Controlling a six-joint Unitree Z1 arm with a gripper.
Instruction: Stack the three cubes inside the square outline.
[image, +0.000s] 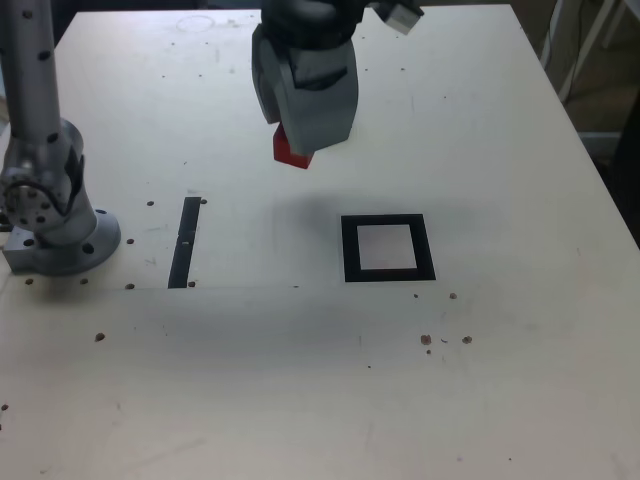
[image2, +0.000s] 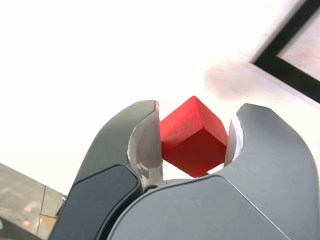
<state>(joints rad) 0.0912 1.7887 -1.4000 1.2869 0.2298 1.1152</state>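
Arm base (image: 50, 225): it stood at the exterior view's left edge on the counter (image: 300, 380), well apart from everything else.
Tape strip (image: 186, 242): a straight black strip lay flat near the base; it was not the goal and needed no attention.
Gripper (image: 300, 150): it hung above the counter, up and to the exterior view's left of the square, and its jaws were closed narrow on the red cube.
Red cube (image2: 192, 137): it sat between the two pale pads, lifted clear of the counter; in the wrist view it looked turned, with one corner pointing outward, so it was probably not square to the jaws.
Square outline (image: 388, 248): a black tape frame with a pale centre, lying empty on the exterior view's right of the gripper's shadow.
Other cubes: no yellow or green cube was visible in either view.
Step in hand: carrying the first cube to the square, as I judged it.
How to do it well: bring the cube over the pale centre first, then lower it straight, and open only when the bottom face rests flat.
Risk: because the cube seemed rotated in the grip, it could land on an edge or lie across the tape; a flat, centred base would make the later stacking easier.
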